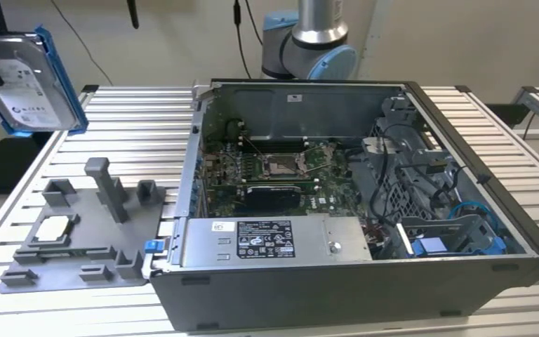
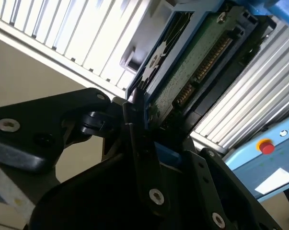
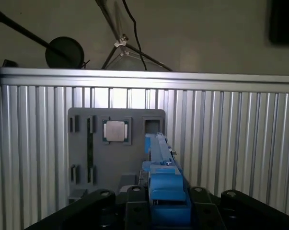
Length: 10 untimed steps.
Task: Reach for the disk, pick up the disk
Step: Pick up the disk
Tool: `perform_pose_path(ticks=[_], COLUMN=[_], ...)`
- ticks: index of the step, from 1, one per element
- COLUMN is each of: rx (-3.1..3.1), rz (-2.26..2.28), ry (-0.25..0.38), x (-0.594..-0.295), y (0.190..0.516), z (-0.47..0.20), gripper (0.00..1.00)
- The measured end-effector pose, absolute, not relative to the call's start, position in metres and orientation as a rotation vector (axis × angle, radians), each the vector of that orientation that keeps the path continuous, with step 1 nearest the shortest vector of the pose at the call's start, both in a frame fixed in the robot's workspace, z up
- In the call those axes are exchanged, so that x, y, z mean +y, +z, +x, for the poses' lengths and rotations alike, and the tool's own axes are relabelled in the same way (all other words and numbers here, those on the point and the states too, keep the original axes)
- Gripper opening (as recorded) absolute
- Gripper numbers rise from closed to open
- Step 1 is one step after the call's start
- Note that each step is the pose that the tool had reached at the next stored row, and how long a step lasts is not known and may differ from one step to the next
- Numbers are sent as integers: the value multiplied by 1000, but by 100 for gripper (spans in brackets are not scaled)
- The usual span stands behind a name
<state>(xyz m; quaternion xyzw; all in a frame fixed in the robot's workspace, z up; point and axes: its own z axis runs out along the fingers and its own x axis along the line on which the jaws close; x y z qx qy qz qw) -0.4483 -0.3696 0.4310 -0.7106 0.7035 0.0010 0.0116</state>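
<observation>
Up at the exterior view's top left, the disk (image 1: 28, 84) hangs well clear of the surface (image 1: 138, 119). It's stood on end, white label toward the camera, blue frame down its edge.

You've got the tool (image 3: 166, 194) pinching it. In the first wrist view the dark fingers (image 3: 134, 203) sit either side of the blue frame, with no gap I can make out. In the second wrist view one of them lies against the drive's edge, and the green circuit-board underside runs away from it.

Step read: the reach is over and the pick-up looks done too (nothing of the disk touches the surface or anything on it). That's my call, not a measurement.

Below the disk in the first wrist view is the grey holder tray (image 3: 130, 158) with its slots. The small square CPU chip (image 3: 115, 131) is seated in one pocket, apart from the disk. The open computer case (image 1: 344, 295) sits just beside the tray on the exterior view's right, well apart from the disk.

What any further motion asks of you:
- **Grip:** hold the pinch firm. It's on narrow plastic frame and the drive looks heavy for that hold, so I'd expect it could pivot on a fast swing.
- **Clearance:** go slow and mind the tray's upright posts (image 1: 110, 186) and the case wall.

Can't tell from these views how deep the frame sits in the fingers.
</observation>
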Motion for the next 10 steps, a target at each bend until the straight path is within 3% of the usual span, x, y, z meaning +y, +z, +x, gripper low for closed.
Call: perform_pose_path(ticks=[10], rx=[2194], rz=[-2216], ry=[3], x=[-370], y=[467], z=[-448], gripper=[0])
